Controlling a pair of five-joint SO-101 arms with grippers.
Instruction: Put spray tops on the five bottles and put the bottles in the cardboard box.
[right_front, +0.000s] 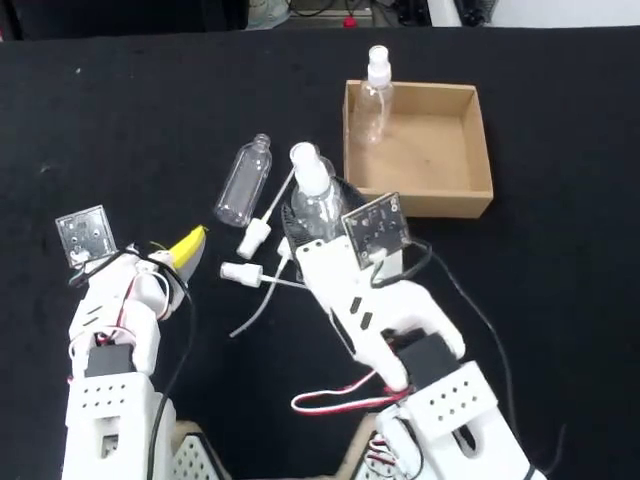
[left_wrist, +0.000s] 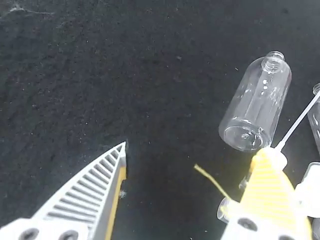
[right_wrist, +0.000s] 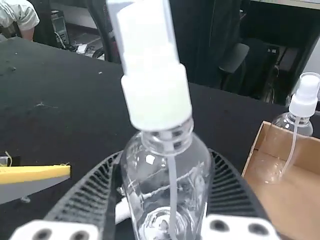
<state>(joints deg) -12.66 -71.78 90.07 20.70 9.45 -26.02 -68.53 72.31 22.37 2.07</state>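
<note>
The right jaws are clamped on the upper body of the capped bottle (right_wrist: 165, 190), holding it upright. The box (right_front: 432, 204) lies just beyond them and a little to one side. The left jaws stand apart with nothing between them, low over the counter (right_front: 120, 120). The bare bottle (left_wrist: 256, 105) lies on its side just past their yellow finger (left_wrist: 265, 200).

The main risk is slip. The bottle is clear, smooth, round plastic, and only the ribbed inner faces of the jaws bite it, so a tilt on the way over could let it twist or slide down. Whether its white top (right_wrist: 152, 95) is fully seated cannot be told, and if loose it may lift off. The boxed bottle (right_front: 373, 100) stands by the left wall of the box, tall and narrow. A careless entry could knock it over. The cardboard looks light, with low walls, so a bump on the rim might shove it across the dark felt-like counter.

Three loose tops (right_front: 254, 237) lie between the two jaws, their thin pale tubes trailing. These could snag or roll away when touched.
</note>
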